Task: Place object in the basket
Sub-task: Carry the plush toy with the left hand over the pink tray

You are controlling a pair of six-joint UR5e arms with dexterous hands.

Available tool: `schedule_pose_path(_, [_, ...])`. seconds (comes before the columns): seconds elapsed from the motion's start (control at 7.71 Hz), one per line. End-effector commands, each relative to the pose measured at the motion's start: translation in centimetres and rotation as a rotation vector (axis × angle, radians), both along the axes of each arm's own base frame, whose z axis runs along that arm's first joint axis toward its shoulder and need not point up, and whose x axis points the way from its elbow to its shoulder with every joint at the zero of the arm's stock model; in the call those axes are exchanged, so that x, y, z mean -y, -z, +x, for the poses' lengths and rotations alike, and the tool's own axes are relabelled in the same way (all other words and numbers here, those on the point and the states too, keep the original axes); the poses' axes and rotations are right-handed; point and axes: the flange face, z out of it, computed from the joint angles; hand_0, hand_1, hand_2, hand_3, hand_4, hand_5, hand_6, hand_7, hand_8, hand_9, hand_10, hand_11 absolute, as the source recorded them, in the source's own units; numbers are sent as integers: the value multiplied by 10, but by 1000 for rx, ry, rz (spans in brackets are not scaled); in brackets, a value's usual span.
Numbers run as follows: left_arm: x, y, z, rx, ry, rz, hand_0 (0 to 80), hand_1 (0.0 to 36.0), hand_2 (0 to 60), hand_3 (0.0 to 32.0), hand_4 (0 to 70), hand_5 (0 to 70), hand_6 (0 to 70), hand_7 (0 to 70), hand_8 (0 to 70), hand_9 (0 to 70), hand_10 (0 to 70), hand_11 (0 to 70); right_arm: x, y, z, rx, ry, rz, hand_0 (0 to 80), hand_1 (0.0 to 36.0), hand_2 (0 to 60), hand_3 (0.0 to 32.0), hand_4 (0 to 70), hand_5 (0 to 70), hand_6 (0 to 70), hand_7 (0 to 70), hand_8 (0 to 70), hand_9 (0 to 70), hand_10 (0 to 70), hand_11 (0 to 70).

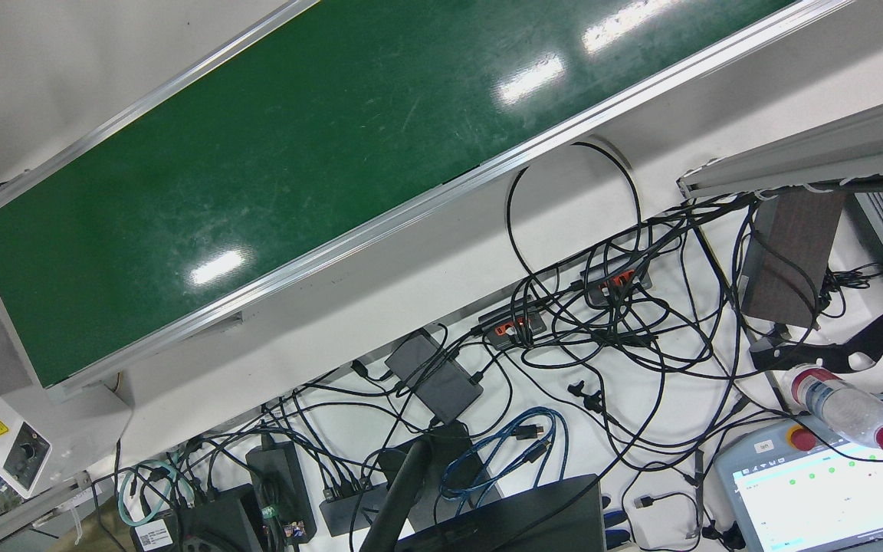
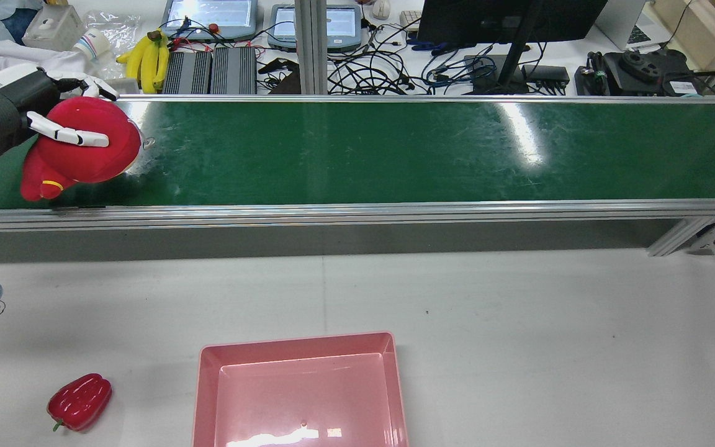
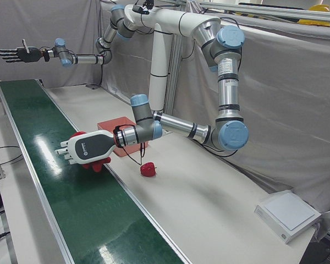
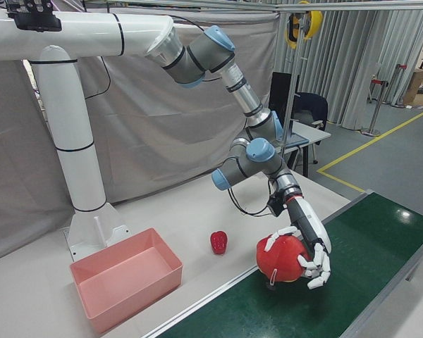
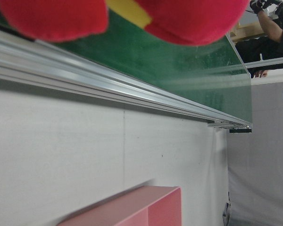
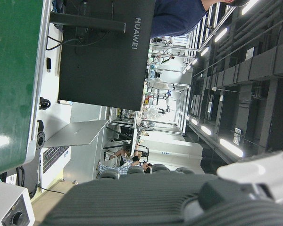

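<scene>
Left hand (image 4: 304, 248) grabbing the red plush toy (image 2: 78, 149) on the green conveyor belt (image 2: 395, 149)

Fingers are wrapped over the plush, which sits at the left end of the belt in the rear view. The pink basket (image 2: 301, 391) is empty on the white table (image 2: 519, 323), well apart from the toy, with a red bell pepper (image 2: 79, 402) lying near it. Right hand (image 3: 16, 54) is held up high past the belt's far end, fingers spread, holding nothing.
</scene>
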Motion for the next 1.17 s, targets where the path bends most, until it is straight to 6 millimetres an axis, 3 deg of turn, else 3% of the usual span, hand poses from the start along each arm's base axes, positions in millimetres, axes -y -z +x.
schedule_pose_path(0.0, [-52,71,-19,-48,-33,81,548,208,340,0,404,700,186,396,399,572,325,473,0,0,0,0,0,0,0,0,0,0,0,0,0,0,0,0,0,0])
schedule_pose_path(0.26, [-86,81,38,-50,-195,86,548,211,343,0,391,700,184,393,395,568,326,474,0,0,0,0,0,0,0,0,0,0,0,0,0,0,0,0,0,0])
schedule_pose_path(0.52, [-132,88,123,-60,-377,80,556,214,342,0,396,700,188,395,399,572,326,475,0,0,0,0,0,0,0,0,0,0,0,0,0,0,0,0,0,0])
schedule_pose_path(0.78, [-166,114,180,-87,-496,97,550,209,352,0,424,700,207,421,401,576,322,469,0,0,0,0,0,0,0,0,0,0,0,0,0,0,0,0,0,0])
schedule_pose_path(1.04, [-201,126,219,-107,-552,96,560,212,335,0,424,700,203,412,395,567,311,456,0,0,0,0,0,0,0,0,0,0,0,0,0,0,0,0,0,0])
